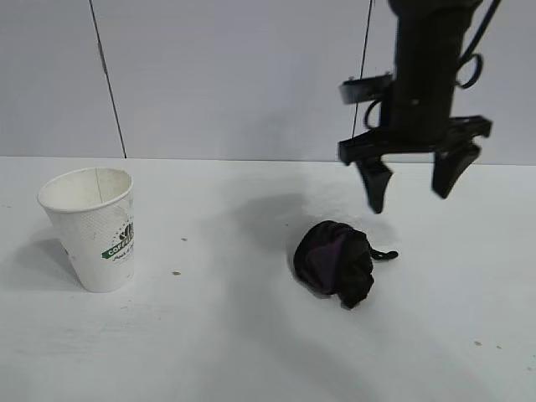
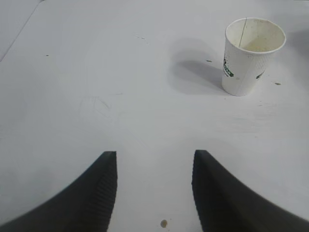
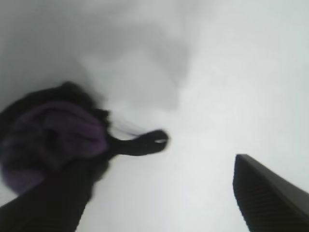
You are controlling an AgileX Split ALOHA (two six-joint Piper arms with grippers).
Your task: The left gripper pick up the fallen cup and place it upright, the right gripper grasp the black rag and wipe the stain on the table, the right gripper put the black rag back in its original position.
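Note:
The white paper cup (image 1: 92,230) with the green band stands upright at the table's left, also seen as the cup (image 2: 248,58) in the left wrist view. My left gripper (image 2: 155,153) is open, well back from the cup, over bare table (image 2: 96,72). The black rag (image 1: 335,261) lies bunched on the table (image 1: 251,352), cord end pointing right. My right gripper (image 1: 409,197) hangs open above it and a little to the right, holding nothing. In the right wrist view the rag (image 3: 48,140) lies beside one finger of the right gripper (image 3: 166,166). No stain shows in any view.
A few tiny brown specks (image 1: 176,272) dot the tabletop between cup and rag, with more specks (image 1: 477,342) near the front right. A grey wall (image 1: 251,75) runs behind the table. The left arm is outside the exterior view.

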